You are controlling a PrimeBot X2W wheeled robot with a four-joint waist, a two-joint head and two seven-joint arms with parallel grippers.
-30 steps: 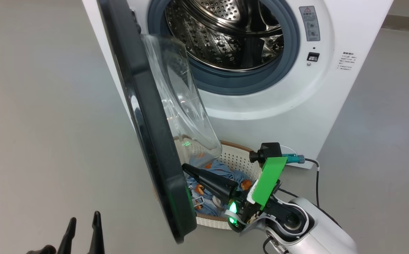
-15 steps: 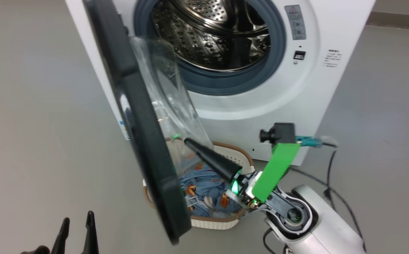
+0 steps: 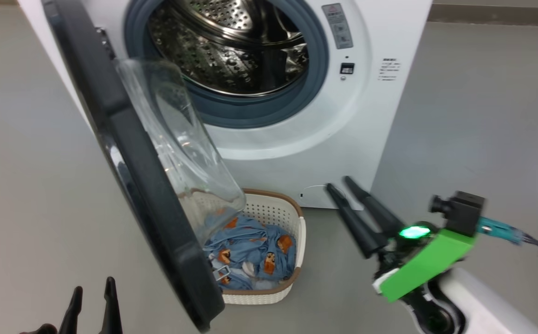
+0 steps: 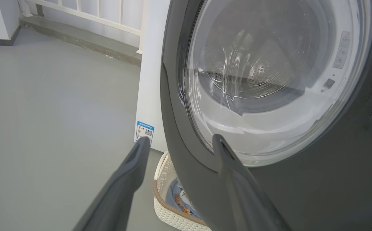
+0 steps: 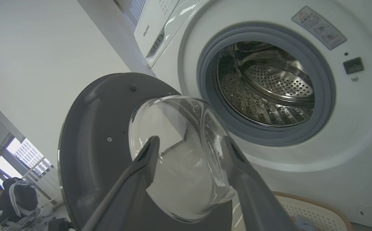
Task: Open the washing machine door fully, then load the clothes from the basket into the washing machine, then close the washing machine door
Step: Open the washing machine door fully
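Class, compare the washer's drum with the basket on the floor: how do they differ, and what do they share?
The drum is shiny steel; the basket is cream plastic with a brown rim. The drum opens forward and looks empty; the basket opens upward and holds the clothes. Both are perforated.

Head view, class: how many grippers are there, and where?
2. The left gripper is at the lower left, outside the washing machine door; the right gripper is at the lower right, right of the basket.
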